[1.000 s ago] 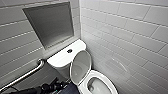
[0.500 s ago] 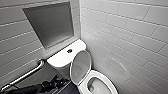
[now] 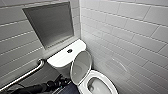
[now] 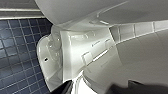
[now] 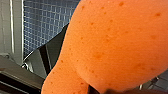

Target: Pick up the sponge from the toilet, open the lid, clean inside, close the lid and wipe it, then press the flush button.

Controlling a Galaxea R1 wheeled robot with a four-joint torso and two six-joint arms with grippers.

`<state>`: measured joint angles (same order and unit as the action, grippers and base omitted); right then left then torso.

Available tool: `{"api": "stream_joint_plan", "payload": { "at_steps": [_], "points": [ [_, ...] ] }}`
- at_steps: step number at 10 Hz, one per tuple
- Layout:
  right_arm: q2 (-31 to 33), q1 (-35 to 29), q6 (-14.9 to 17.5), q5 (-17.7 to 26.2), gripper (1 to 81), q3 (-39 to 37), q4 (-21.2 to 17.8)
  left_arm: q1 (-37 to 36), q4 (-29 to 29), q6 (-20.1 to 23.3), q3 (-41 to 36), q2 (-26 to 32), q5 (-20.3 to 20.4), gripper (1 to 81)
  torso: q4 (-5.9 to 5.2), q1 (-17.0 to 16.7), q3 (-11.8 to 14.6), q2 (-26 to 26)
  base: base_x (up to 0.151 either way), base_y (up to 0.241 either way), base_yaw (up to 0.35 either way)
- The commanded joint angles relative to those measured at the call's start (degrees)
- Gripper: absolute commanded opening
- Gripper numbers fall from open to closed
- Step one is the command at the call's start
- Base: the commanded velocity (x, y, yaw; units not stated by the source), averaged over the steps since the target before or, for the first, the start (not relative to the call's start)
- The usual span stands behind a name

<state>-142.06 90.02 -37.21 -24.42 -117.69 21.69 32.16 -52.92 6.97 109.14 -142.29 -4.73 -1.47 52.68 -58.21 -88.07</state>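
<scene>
Head view: lid (image 3: 80,65) upright, axis vertical

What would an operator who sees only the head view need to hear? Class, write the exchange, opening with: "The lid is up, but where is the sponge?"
Observer: The sponge looms orange, close before the right wrist camera.
Operator: And the left wrist camera?
Observer: It looks from close by at the white side of the toilet.
Operator: The floor there?
Observer: Small dark blue tiles.
</scene>
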Motion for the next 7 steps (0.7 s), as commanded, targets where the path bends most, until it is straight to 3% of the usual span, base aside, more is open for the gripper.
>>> {"api": "stream_joint_plan", "payload": {
  "at_steps": [1,4,5,7],
  "points": [
    [1.75,0.48,0.12,2.35,1.0,0.80,1.43,-6.62,-0.61,0.23,-1.56,-2.91,-5.82,81.1,0.00,0.00,0.00,0.00,0.000,0.000,0.000],
    [1.66,0.13,-0.15,2.36,1.0,0.37,1.34,-5.31,1.13,0.94,-3.76,-3.71,-6.77,81.1,0.00,0.00,0.00,0.00,0.000,0.000,0.000],
    [1.49,-0.31,-0.24,2.44,1.0,-0.86,1.25,-3.56,5.44,1.99,-3.58,-2.31,-10.98,81.1,0.00,0.00,0.00,0.00,0.000,0.000,0.000],
    [0.26,-0.14,-0.59,3.15,1.0,-5.51,1.43,4.69,14.22,3.13,-3.24,2.08,-13.20,81.1,0.00,0.00,0.00,0.00,0.000,0.000,0.000]
  ]
}}
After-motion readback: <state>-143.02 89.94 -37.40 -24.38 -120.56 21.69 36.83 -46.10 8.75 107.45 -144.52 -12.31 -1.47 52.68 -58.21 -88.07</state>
